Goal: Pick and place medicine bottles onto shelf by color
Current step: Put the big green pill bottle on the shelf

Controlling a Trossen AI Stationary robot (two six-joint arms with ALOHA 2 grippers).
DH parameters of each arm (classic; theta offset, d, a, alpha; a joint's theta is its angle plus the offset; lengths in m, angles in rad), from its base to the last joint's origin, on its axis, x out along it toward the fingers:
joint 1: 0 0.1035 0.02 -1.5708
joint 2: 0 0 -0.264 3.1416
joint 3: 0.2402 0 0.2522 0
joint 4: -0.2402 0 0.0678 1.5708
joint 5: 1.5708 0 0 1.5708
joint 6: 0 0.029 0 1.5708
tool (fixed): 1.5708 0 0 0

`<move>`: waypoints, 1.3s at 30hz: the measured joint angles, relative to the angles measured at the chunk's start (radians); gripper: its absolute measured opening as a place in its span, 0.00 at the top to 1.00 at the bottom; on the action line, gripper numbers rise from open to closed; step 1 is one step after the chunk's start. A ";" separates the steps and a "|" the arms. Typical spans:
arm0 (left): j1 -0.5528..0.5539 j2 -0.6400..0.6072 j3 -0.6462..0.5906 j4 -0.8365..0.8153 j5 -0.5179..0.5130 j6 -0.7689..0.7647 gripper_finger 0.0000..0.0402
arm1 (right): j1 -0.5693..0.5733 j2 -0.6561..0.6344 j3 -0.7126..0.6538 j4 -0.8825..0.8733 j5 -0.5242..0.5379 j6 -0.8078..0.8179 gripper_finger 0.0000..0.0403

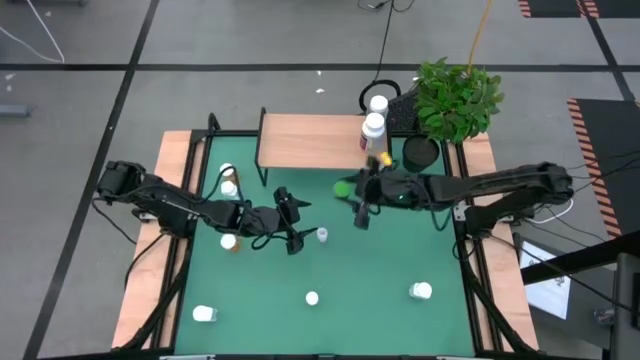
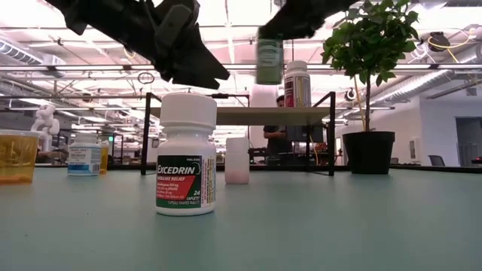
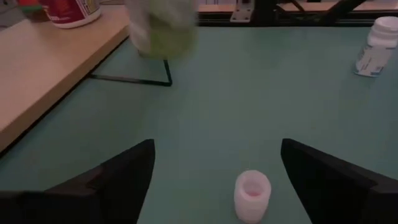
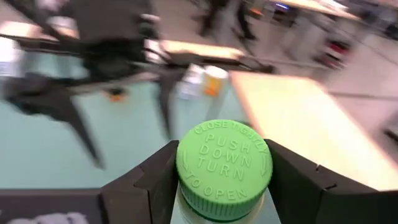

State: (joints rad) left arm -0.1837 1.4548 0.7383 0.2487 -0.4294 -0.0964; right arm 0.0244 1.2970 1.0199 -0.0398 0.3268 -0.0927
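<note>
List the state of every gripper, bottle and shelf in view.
Left gripper: open, above small pale pink bottle, upright on mat.
Right gripper: shut on green-capped bottle, lifted.
Low light-wood shelf: carries two white-capped bottles.

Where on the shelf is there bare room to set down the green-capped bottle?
The shelf is bare across its left and middle, between its left legs and the white-capped bottles. Its right end is crowded by those bottles, with the plant just beyond.

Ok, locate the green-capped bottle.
The green-capped bottle is held in the right tool, lifted above the mat just in front of the shelf, near its right end.
</note>
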 joint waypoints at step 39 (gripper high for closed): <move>0.001 0.000 0.000 -0.021 0.006 -0.004 0.15 | -0.350 -0.131 -0.089 -0.145 -0.021 0.047 0.39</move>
State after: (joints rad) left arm -0.1825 1.4548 0.7383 0.2276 -0.4229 -0.1009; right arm -0.3260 1.1656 0.9310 -0.1850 0.3054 -0.0456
